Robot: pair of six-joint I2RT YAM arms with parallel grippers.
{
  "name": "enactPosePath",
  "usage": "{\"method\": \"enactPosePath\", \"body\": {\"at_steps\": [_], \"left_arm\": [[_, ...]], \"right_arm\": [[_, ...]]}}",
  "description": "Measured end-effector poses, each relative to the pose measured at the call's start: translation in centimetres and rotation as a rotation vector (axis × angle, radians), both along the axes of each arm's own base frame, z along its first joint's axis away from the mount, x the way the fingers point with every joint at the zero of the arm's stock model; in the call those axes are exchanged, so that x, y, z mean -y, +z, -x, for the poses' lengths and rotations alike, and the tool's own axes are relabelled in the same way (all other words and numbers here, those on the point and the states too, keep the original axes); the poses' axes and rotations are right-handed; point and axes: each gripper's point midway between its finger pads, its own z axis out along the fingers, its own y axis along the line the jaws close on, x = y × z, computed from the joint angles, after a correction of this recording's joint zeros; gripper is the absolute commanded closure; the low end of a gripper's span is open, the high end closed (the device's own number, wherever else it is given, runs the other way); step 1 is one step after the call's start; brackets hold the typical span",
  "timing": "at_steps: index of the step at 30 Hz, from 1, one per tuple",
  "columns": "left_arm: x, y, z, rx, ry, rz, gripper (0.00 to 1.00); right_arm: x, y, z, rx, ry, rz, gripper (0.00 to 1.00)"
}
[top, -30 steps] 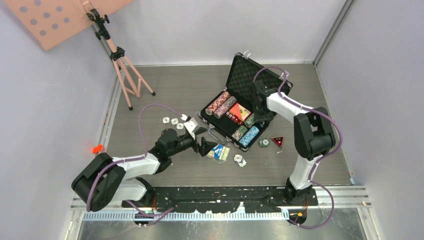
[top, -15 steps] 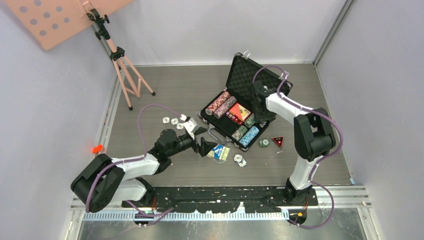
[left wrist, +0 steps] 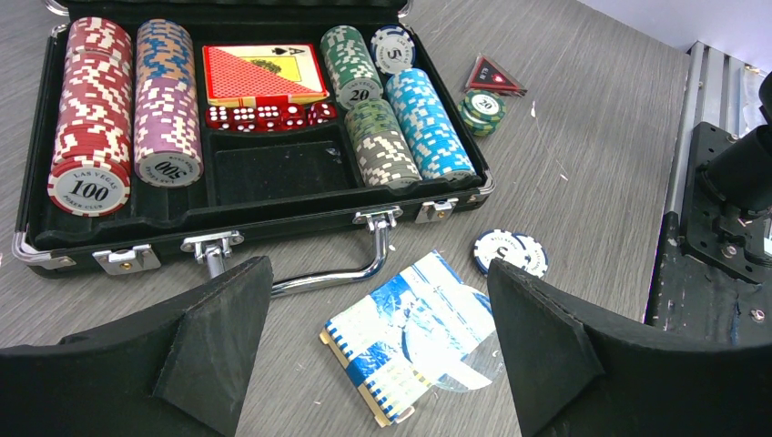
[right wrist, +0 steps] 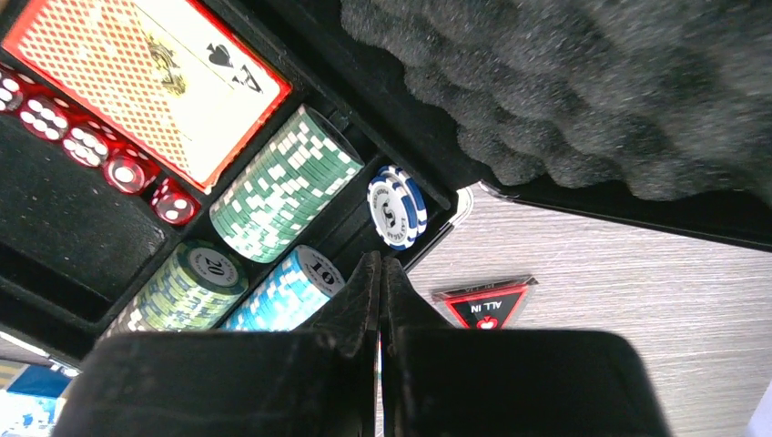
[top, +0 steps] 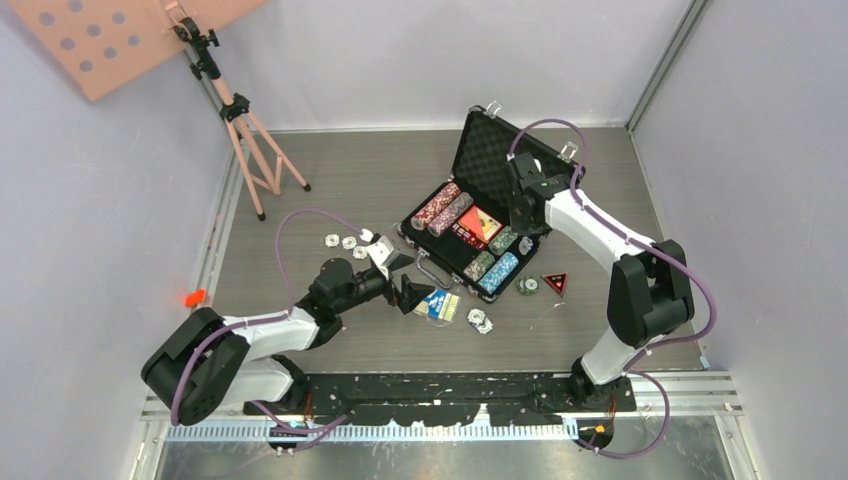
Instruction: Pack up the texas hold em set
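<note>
The left pincer gapes wide and empty, facing a blue-patterned card deck on the grey desk. The right pincer is pressed closed on nothing. Just right of centre, the black silver-trimmed briefcase lies open, with chip rows, red deck and dice stowed. Loose chips and a red triangular marker lie outside, so packing looks partly done.

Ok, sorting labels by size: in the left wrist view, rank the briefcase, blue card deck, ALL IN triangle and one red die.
briefcase
blue card deck
ALL IN triangle
red die
The deck lies nearest the camera, which exaggerates its lead over the triangle.
</note>
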Motion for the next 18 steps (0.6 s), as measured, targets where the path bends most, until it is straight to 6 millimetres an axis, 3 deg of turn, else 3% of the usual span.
{"method": "enactPosePath", "body": {"at_steps": [9,18], "left_arm": [[0.0,0.0,0.0,0.0,0.0,0.0,0.09],[0.0,0.0,0.0,0.0,-0.001,0.0,0.09]], "right_arm": [[0.0,-4.8,1.6,-0.11,0.013,0.011,0.99],[0.1,-7.5,1.8,-0.14,0.006,0.019,1.0]]}}
